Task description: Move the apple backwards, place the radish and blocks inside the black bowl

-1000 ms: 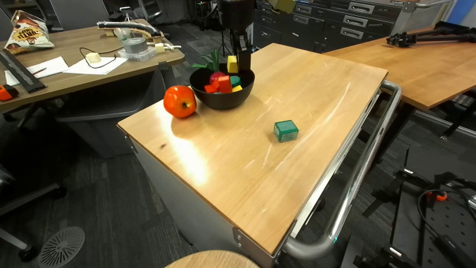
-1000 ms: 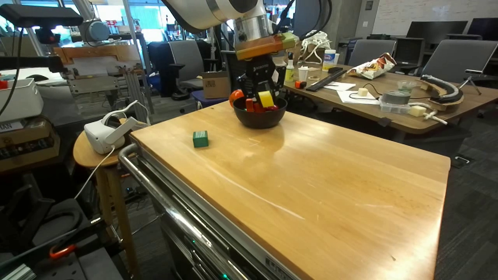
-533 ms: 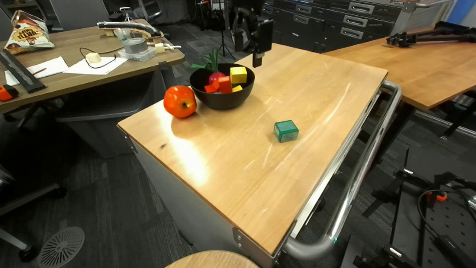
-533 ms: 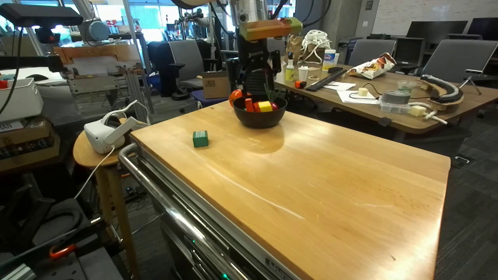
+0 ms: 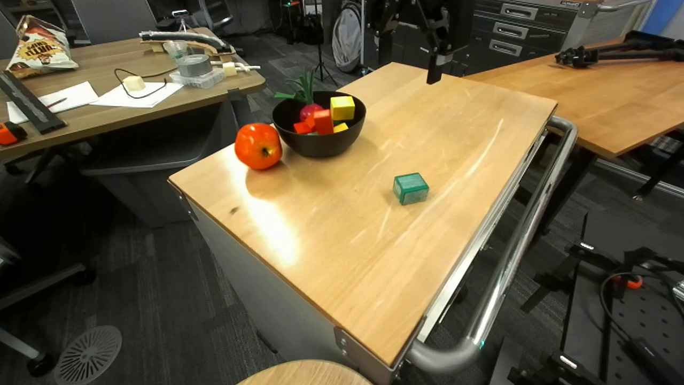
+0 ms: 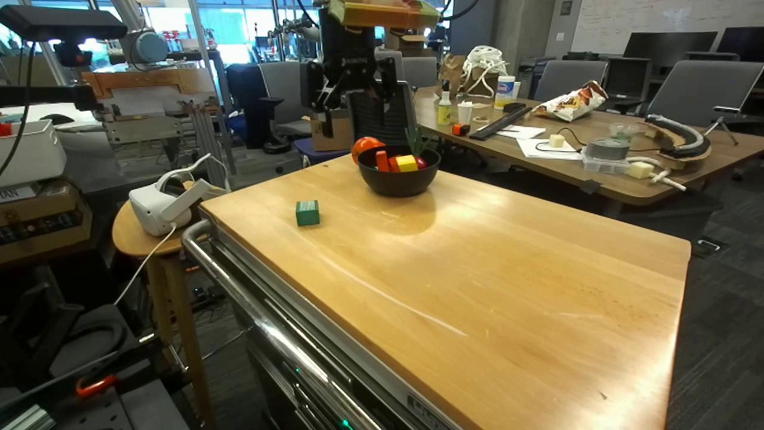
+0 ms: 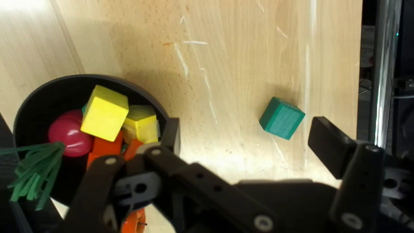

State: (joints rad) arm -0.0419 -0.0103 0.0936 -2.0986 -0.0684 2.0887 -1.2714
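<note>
Jaws spread wide above the worktop (image 5: 331, 246). Green block (image 7: 282, 118) rests there, well apart from the black bowl (image 5: 320, 146). Inside bowl: radish (image 7: 72, 139), yellow blocks (image 7: 105, 114), red blocks (image 5: 323, 122). Apple (image 5: 258, 146) on worktop, just beside bowl.

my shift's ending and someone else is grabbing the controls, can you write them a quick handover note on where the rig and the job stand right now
Pincer: open, nothing in it, raised above the wooden top.
In the black bowl: radish, red blocks and yellow blocks.
Outside it: green block on the wooden top; apple beside the bowl, whether touching is unclear.
Done: radish, red blocks and yellow blocks are in.
Left: green block into the bowl. Whether the apple's move back is finished, these views cannot settle.
</note>
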